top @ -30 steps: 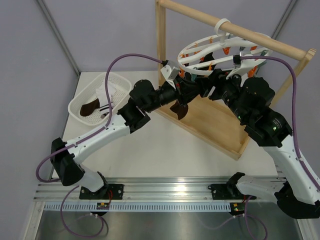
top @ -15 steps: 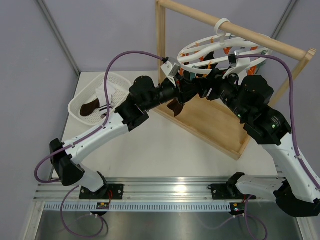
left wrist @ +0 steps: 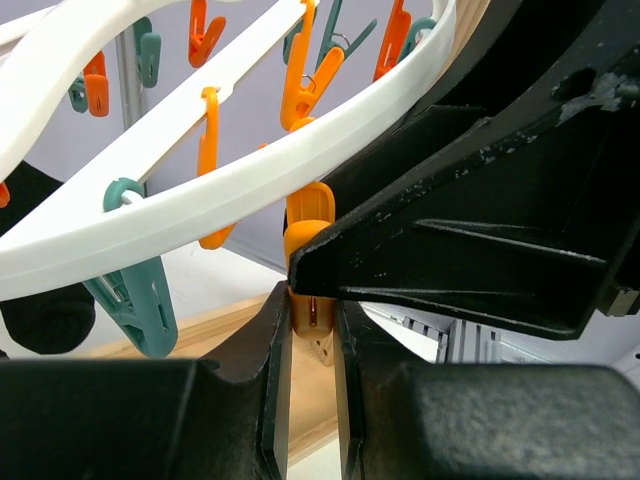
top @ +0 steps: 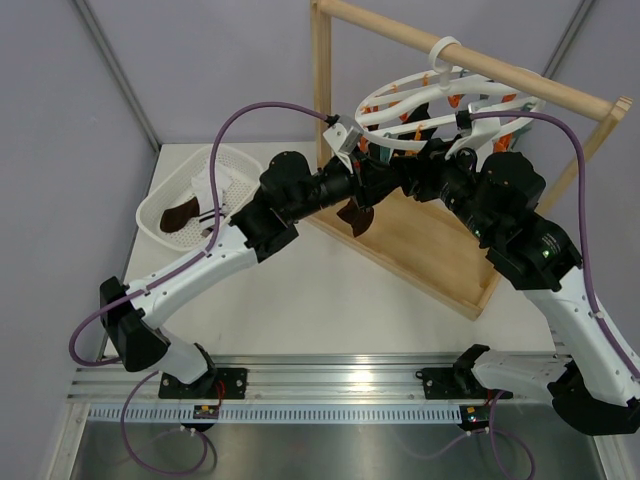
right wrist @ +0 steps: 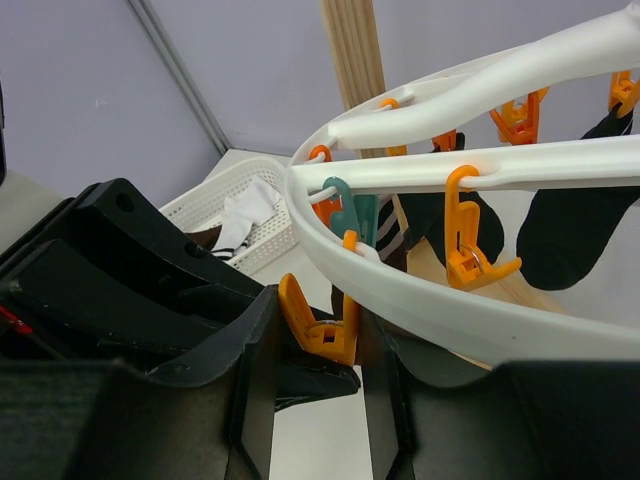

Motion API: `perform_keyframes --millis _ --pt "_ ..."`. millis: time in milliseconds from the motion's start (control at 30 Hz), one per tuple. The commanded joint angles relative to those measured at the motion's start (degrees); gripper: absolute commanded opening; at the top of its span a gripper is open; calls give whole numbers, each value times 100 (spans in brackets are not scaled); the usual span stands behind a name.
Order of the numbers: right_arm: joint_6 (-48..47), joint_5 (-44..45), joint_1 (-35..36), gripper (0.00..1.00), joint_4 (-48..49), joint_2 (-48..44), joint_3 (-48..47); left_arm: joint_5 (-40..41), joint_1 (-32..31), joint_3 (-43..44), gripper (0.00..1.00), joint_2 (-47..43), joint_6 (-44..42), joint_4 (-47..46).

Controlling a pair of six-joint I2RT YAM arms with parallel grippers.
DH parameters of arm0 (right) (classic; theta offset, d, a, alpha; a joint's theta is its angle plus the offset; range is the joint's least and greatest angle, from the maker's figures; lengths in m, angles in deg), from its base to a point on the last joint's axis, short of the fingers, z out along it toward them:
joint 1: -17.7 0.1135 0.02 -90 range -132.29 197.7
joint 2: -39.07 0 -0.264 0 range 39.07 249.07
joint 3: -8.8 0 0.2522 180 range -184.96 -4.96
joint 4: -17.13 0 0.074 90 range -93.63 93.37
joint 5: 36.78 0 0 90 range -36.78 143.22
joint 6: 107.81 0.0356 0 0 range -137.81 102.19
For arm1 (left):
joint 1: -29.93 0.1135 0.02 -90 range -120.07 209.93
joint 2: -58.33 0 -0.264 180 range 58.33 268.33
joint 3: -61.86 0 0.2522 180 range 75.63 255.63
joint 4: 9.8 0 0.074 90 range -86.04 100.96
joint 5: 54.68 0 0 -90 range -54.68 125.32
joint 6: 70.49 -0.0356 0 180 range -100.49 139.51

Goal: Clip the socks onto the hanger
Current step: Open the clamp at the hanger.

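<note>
Overhead, the hanger (top: 420, 92) hangs by its hook from the rail of the wooden frame (top: 530, 76) at about one o'clock on the bench (top: 330, 300), high enough that both arms can work under its ring. The left tool (top: 365, 190) and right tool (top: 415, 180) meet nose to nose beneath the ring's seven o'clock edge. A dark sock (top: 357, 217) dangles at six o'clock behind the left tool, which looks clamped on an orange clip. Spare socks (top: 183, 215) lie in the white mesh basket (top: 148, 208) at nine o'clock. From the left wrist, an orange clip (left wrist: 308, 240) drops from the white ring at twelve o'clock, its lower end held between the left tool's jaws; the sock itself is not visible here. The right tool's black finger crowds in from three o'clock, touching the clip. From the right wrist, that tool's fingers sit on either side of the orange clip's handles, closing on it, most likely to spring its mouth open for the sock. Already clipped, black socks (right wrist: 570, 235) hang at three o'clock.
</note>
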Motion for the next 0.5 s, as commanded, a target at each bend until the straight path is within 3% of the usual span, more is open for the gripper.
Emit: perform_keyframes --millis 0,133,200,233,267,400,467 --pt "-103 70 -40 38 588 -34 -38 -201 -31 156 0 154 39 360" --pt "-103 220 -40 25 622 -69 58 -254 -39 86 1 136 47 404" --pt "-85 255 -48 20 631 -113 120 -262 -39 16 10 93 21 431" --pt "-85 316 -57 18 631 -122 146 -254 -39 -19 16 66 21 439" --pt "-94 352 -49 15 631 -131 164 -245 -39 -55 31 14 12 439" --pt "-41 510 -40 5 605 -201 260 -70 -39 -265 61 -188 -23 518" --pt "38 606 -48 4 614 -236 339 10 -31 -327 69 -285 -23 597"
